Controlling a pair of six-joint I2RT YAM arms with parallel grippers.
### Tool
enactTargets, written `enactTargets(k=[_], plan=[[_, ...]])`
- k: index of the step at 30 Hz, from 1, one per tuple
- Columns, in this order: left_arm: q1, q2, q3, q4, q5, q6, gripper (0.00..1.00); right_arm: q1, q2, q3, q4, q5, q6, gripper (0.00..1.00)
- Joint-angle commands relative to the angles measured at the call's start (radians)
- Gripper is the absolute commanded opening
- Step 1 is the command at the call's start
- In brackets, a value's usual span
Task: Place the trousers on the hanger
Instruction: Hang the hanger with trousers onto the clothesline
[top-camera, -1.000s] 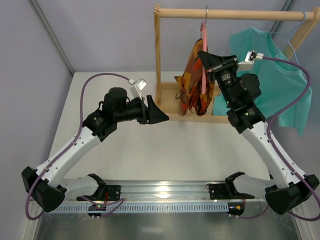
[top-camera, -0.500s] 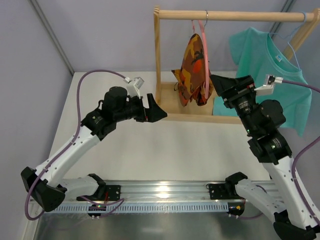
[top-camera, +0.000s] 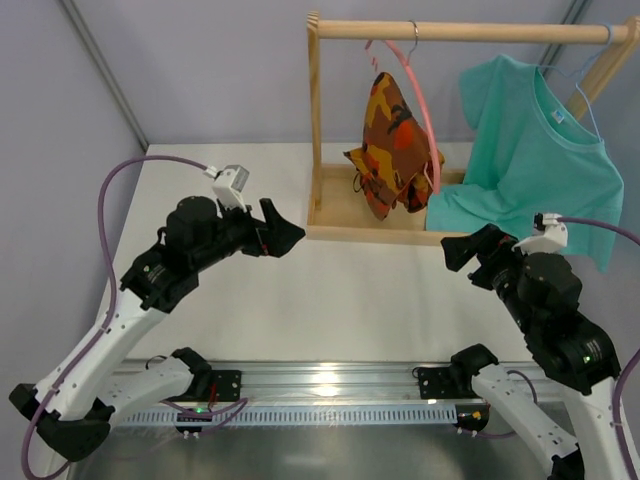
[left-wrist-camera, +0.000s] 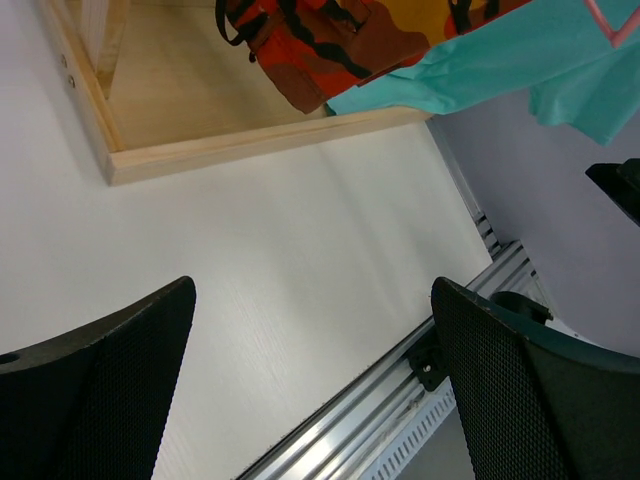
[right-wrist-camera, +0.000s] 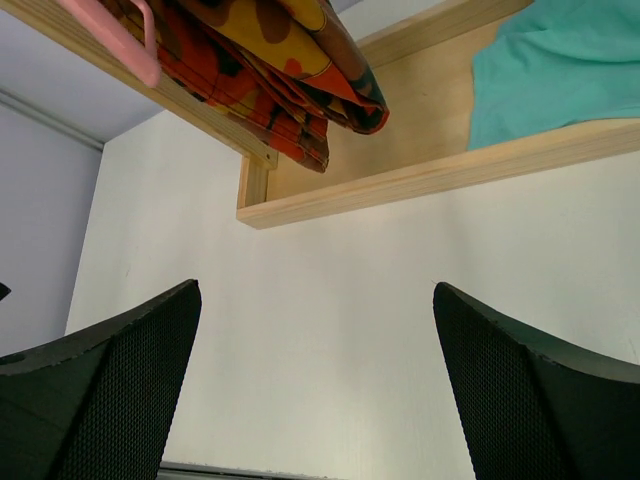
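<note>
Both arms have pulled back from the light wooden clothes rack (top-camera: 460, 30) since 1 s ago. The right gripper (top-camera: 458, 250), then up at the hanger, is now lower but still well above the white table (top-camera: 380, 300), and the left gripper (top-camera: 290, 236) is further left. Both sets of black fingers are spread wide w/ nothing between them, per the wrist views.

The orange, red, brown and black camouflage-print trousers (top-camera: 395, 140) hang draped over the thin pink-coral hanger (top-camera: 428, 105), whose silver hook sits on the rack's top rail. Only the top view shows that hook and rail. The left wrist view adds the trousers' lower end w/ black drawstring loops above the rack's wooden base (left-wrist-camera: 250, 150), plus the plain teal T-shirt (top-camera: 535, 150) hem lying on the base edge. The right wrist view shows a pink hanger end beside the cloth folds.

Count: 2 arms, 2 grippers, 1 rack, 1 pr trousers, 1 pink hanger, 1 T-shirt.
</note>
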Motion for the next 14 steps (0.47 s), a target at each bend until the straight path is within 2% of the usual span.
enactTargets(k=[1,6,14], plan=[[0.004,-0.054,-0.027,0.015,-0.020,0.022,1.00,-0.001,-0.070,0.000,-0.067,-0.021,-0.078,1.00],[0.004,-0.126,-0.044,0.004,-0.014,0.014,1.00,-0.001,-0.208,-0.038,-0.013,-0.082,-0.059,1.00],[0.006,-0.180,-0.042,-0.010,-0.020,0.005,1.00,-0.001,-0.204,-0.072,0.004,-0.116,-0.061,0.99]])
